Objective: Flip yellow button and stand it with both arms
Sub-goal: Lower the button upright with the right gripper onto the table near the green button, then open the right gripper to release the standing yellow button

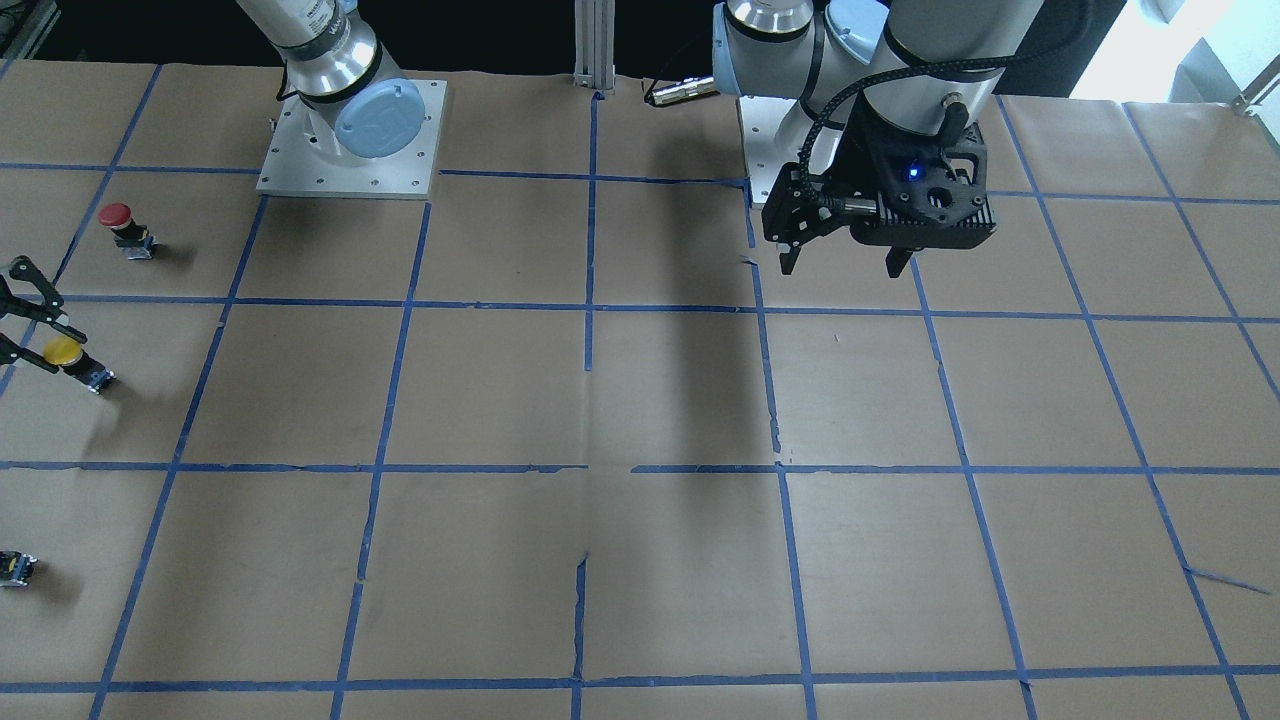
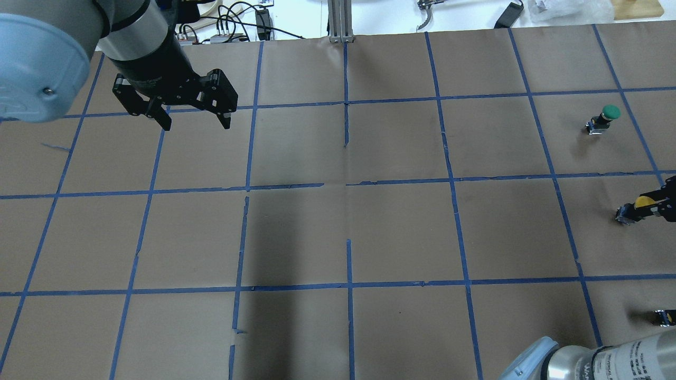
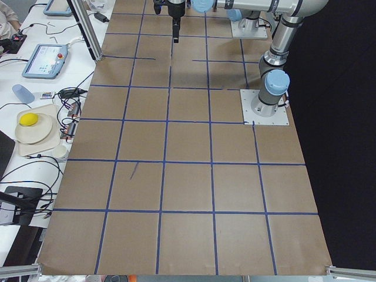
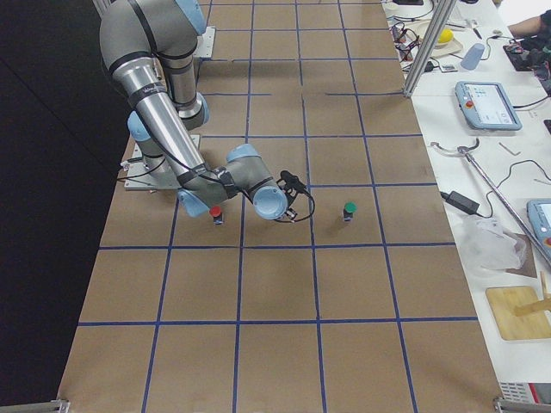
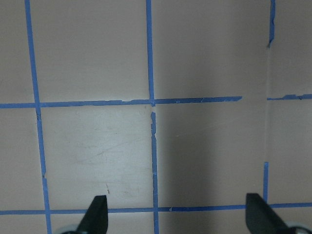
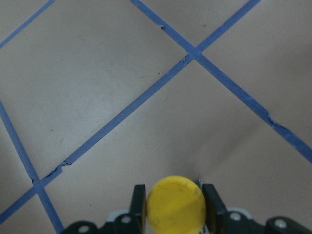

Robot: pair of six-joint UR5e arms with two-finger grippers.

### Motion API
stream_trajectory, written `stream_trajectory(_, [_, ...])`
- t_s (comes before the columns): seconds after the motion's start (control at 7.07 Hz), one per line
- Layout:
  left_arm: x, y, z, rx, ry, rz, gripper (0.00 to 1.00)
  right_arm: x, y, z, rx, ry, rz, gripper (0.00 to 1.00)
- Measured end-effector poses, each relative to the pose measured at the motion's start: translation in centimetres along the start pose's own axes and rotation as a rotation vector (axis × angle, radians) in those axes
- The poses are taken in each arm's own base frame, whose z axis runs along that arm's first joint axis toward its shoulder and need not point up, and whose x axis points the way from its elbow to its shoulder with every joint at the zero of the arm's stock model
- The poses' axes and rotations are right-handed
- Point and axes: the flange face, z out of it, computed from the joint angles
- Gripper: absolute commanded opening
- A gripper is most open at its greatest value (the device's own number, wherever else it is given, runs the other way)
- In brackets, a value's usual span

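Note:
The yellow button [image 1: 64, 351] is at the table's end on my right, tilted, with its black body and metallic base pointing away from the gripper. My right gripper [image 6: 174, 191] is opening around it; in the right wrist view the yellow cap [image 6: 175, 208] faces the camera between the two fingers [image 6: 139, 201]. In the overhead view the button [image 2: 641, 202] shows at the right edge. My left gripper [image 2: 195, 122] is open and empty, hovering above the paper far from the button; it also shows in the front-facing view [image 1: 845, 266].
A red-capped button [image 1: 118, 218] stands near the yellow one, towards the robot. A green-capped button [image 2: 608, 113] stands further out. Brown paper with a blue tape grid [image 2: 348, 182] covers the table.

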Motion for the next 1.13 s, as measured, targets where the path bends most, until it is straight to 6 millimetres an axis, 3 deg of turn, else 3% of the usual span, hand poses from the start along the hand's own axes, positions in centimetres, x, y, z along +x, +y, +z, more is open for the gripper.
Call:
stream_trajectory(0.71, [-0.1, 0.1, 0.1, -0.002, -0.004, -0.001, 1.00, 0.0, -1.6, -3.0, -0.043, 0.037, 0.082, 1.00])
stream_trajectory(1.13, [0.0, -0.3, -0.1, 0.001, 0.000, -0.001, 1.00, -2.6, -4.0, -6.4, -0.110, 0.062, 0.181, 1.00])
